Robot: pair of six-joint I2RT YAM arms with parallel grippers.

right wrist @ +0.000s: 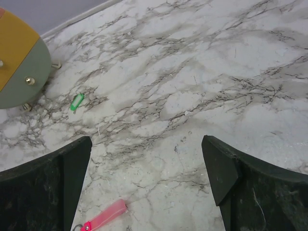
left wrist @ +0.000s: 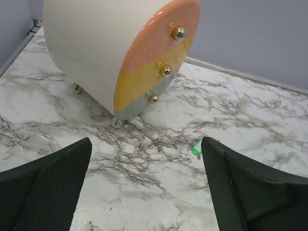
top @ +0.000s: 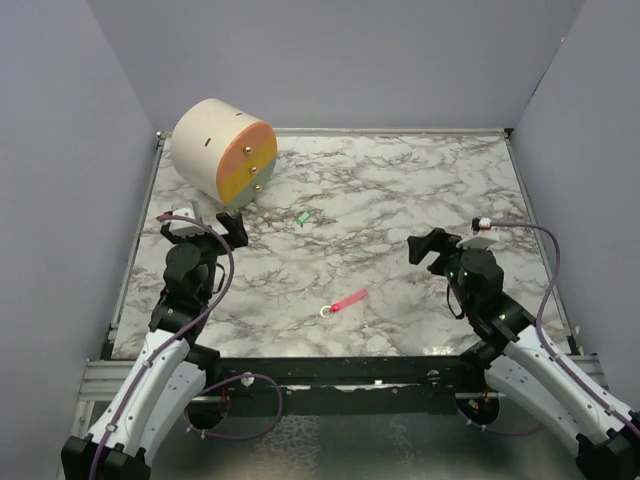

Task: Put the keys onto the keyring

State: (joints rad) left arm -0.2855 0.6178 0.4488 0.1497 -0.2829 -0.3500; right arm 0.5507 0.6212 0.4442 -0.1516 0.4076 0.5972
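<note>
My left tool (left wrist: 145,144) and right tool (right wrist: 146,142) both spread, empty. Tiny key (top: 303,217) lies flat on counter (top: 420,190); pinch could skid it. Thin keyring (top: 343,303) easy to miss.

Left arm (top: 150,375), right arm (top: 540,365): white shells, black joints, purple cables (top: 232,265); left gripper (left wrist: 144,144), right gripper (right wrist: 147,139) matte black.
</note>
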